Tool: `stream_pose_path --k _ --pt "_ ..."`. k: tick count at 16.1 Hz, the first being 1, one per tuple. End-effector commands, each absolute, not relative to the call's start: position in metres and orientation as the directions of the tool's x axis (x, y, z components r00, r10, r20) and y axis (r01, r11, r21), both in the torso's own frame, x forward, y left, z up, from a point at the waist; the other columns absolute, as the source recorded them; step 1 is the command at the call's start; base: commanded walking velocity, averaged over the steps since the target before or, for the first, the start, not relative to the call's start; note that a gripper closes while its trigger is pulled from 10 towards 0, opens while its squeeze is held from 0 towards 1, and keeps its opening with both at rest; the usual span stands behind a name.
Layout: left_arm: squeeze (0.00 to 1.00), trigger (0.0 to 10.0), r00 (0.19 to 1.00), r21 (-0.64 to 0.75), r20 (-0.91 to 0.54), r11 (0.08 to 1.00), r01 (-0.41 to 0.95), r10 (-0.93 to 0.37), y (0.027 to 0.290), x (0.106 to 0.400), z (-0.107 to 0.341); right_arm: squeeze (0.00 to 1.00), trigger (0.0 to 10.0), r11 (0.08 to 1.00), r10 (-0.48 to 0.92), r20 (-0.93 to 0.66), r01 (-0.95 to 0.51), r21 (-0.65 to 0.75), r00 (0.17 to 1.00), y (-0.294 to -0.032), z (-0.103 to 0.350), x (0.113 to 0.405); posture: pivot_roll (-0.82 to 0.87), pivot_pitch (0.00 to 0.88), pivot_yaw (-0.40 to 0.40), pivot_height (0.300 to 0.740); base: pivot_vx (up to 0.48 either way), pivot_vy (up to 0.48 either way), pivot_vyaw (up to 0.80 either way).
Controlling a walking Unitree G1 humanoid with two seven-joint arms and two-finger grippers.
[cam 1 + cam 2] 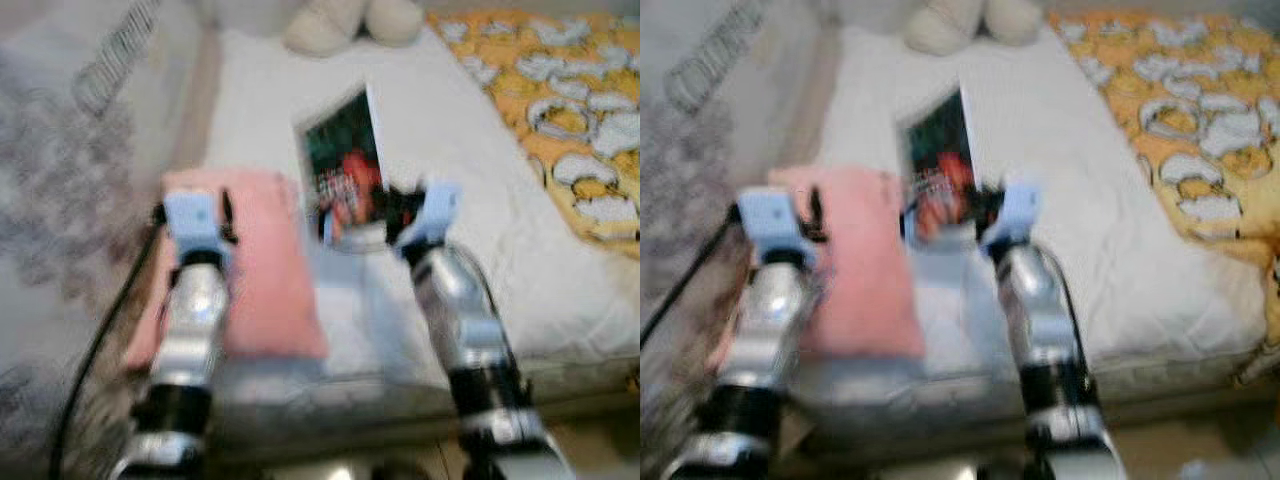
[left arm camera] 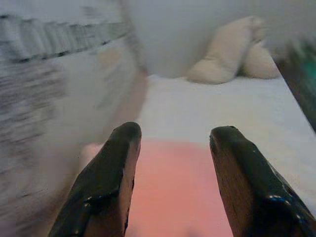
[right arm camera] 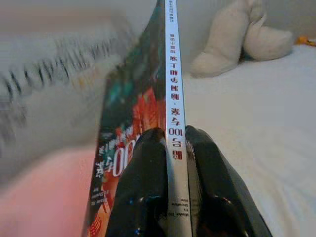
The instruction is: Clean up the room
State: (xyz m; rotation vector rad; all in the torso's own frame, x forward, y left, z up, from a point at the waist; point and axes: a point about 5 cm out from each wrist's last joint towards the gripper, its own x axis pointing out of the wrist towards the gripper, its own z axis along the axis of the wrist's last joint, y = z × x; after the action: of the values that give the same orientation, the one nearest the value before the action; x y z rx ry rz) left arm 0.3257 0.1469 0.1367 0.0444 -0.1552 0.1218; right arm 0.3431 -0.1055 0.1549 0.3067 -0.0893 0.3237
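Fingers (image 3: pixel 148 187) of right gripper (image 3: pixel 173 148) clamped on thin book (image 3: pixel 143 98), glossy dark cover, white spine with print, held upright over white bed (image 1: pixel 470 190). Fingers (image 2: pixel 106 182) of left gripper (image 2: pixel 175 133) apart, empty, above pink pillow (image 1: pixel 265 270) at bed's near left. Soft cream plush toy (image 2: pixel 227 52) far behind. Orange patterned blanket (image 1: pixel 560 110) at right.

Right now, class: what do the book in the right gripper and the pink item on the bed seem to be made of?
Book: paper with a glossy printed cover, judging by its thin white spine with print; the right gripper clamps it. Pink item: probably soft matte fabric, a pillow lying on the bed; blur leaves this uncertain.
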Motion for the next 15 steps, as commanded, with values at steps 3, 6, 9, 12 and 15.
stream_pose_path --k 3,6,9,12,15 --pt "0.0 10.0 0.979 0.048 0.166 0.99 -0.13 0.12 0.148 0.326 0.142 0.0 0.0 0.757 0.364 0.058 -0.332 0.563 0.929 -0.109 0.144 0.355 -0.03 0.0 0.048 0.735 0.0 0.0 0.0" --pt "0.0 10.0 0.977 0.061 0.173 0.989 -0.138 0.126 0.154 0.322 0.144 0.0 0.0 0.681 0.435 -0.012 -0.32 0.659 0.9 -0.103 0.126 0.358 0.01 0.0 0.055 0.735 0.0 0.0 0.0" --pt "0.0 10.0 0.976 0.084 0.172 0.985 -0.148 0.132 0.163 0.316 0.146 0.0 0.0 0.666 0.511 0.041 -0.425 0.613 0.858 -0.073 0.142 0.363 0.04 0.027 0.068 0.735 0.0 0.0 0.0" --pt "0.0 10.0 0.981 0.104 0.163 0.988 -0.118 0.1 0.16 0.31 0.146 0.0 0.0 0.625 0.54 0.004 -0.403 0.669 0.842 -0.056 0.134 0.368 0.08 0.053 0.074 0.735 0.0 0.0 0.0" --pt "0.0 10.0 0.982 0.114 0.168 0.988 -0.101 0.082 0.159 0.305 0.149 0.0 0.0 0.655 0.484 -0.189 -0.21 0.726 0.855 -0.08 0.076 0.351 0.1 0.072 0.089 0.735 0.0 0.0 0.0"
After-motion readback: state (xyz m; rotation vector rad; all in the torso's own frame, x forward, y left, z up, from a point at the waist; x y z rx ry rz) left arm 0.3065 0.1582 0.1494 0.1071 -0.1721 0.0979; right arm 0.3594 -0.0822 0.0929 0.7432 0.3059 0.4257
